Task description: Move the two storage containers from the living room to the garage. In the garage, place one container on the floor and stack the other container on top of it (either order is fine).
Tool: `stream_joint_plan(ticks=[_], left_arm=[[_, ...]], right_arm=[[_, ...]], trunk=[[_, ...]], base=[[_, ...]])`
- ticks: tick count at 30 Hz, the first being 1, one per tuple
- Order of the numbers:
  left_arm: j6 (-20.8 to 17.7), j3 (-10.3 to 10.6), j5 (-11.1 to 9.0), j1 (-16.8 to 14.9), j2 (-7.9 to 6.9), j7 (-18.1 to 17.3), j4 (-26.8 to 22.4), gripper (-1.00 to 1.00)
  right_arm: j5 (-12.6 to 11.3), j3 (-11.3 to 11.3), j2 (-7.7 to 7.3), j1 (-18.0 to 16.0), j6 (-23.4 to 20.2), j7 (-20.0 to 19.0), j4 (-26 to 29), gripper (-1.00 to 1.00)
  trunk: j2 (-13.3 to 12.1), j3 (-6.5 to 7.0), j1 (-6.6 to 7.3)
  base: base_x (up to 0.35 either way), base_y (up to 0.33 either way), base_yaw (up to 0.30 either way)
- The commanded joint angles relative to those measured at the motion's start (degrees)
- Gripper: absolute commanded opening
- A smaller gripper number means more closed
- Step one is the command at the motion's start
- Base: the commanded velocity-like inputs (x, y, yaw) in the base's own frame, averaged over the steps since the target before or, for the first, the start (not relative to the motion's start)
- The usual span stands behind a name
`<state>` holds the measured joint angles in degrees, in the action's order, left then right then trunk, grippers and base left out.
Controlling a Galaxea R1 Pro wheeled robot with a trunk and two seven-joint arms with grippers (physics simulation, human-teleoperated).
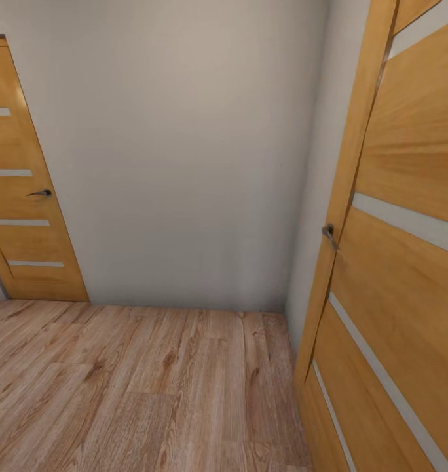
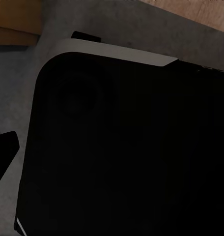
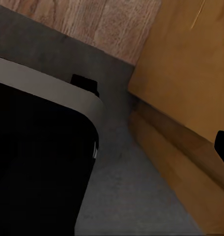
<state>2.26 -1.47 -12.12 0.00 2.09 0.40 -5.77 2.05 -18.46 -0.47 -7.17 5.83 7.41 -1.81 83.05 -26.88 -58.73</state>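
Your head view is evenly and softly lit; the grey wall (image 1: 185, 151) darkens gently toward the floor (image 1: 132, 393), and the door (image 1: 407, 249) at your right leans with wide-angle stretch. Both wrist views are dim and grainy; the robot's black base (image 2: 122, 157) shows almost no detail, and edges look soft.

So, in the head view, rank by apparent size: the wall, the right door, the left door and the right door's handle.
1. Wall
2. Right door, though its nearness to the camera inflates it
3. Left door, farther off and partly cropped
4. Right door's handle
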Motion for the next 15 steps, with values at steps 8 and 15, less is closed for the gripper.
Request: stream_joint_plan(ticks=[8, 15], left_arm=[[0.11, -0.11, -0.25, 0.0, 0.02, 0.04, -0.11, 1.0], [0.11, -0.11, -0.27, 0.0, 0.02, 0.04, -0.08, 1.0]], right_arm=[[0.23, -0.18, -0.21, 0.13, 0.66, -0.27, -0.2, 1.0], [0.35, -0.28, -0.21, 0.14, 0.3, -0.49, -0.08, 1.0]], trunk=[[0.03, -0.05, 0.0], [0.03, -0.05, 0.0]], base=[[0.0, 0.0, 0.0], [0.0, 0.0, 0.0]])
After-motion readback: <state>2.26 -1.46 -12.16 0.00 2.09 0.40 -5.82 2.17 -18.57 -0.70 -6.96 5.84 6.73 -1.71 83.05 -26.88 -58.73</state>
